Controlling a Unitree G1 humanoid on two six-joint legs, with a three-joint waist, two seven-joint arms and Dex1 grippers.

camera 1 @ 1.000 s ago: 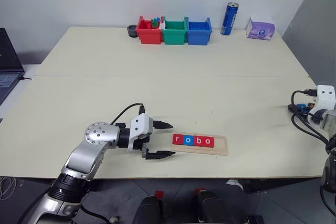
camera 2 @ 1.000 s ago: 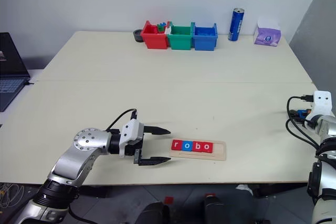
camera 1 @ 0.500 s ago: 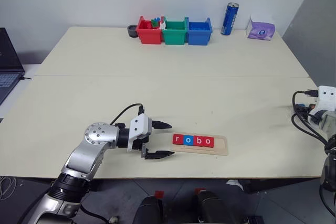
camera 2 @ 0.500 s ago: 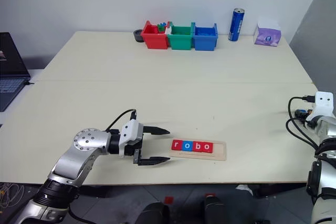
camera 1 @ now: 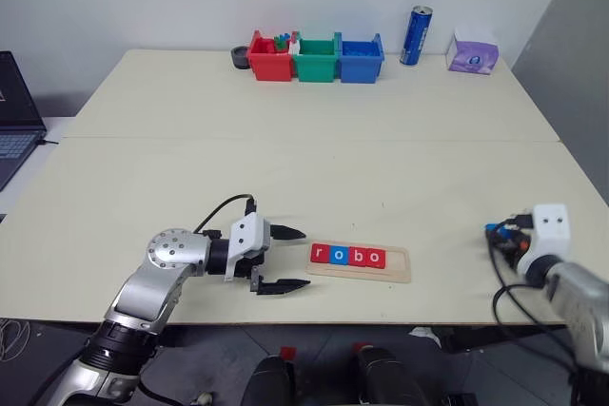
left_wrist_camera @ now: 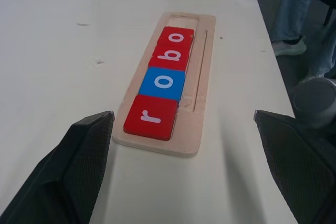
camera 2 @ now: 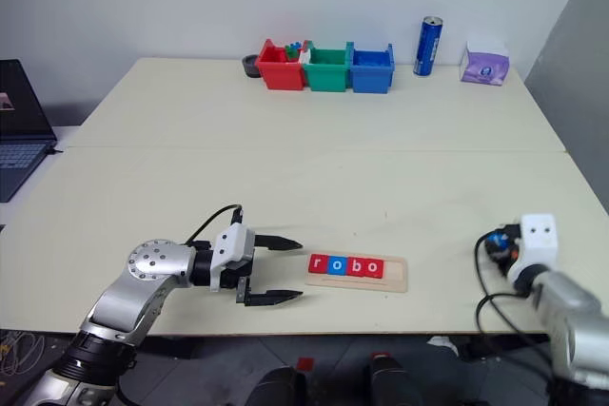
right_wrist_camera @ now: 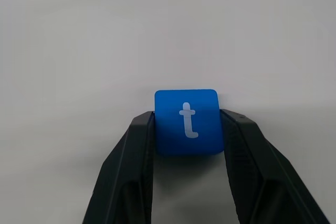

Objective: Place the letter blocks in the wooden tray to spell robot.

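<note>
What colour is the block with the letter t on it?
Blue, with a white t; the right wrist view shows it best.

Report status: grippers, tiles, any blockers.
Left gripper open, beside the pale wooden tray. Right gripper shut on the blue t tile. Tray reads r-o-b-o, end slot free. Nothing in the way.

— What sits on the counter (camera 1: pixel 314 168)?

— At six o'clock, near the front edge, the wooden tray (camera 1: pixel 360 261) lies flat.

— And toward the back?

— At twelve o'clock a red bin (camera 1: pixel 269 57), a green bin (camera 1: pixel 315 58) and a blue bin (camera 1: pixel 361 58) stand touching in a row, a dark round thing (camera 1: pixel 239 56) just beside the red one. At one o'clock stand a blue can (camera 1: pixel 416 34) and a purple tissue pack (camera 1: pixel 473 51).
</note>
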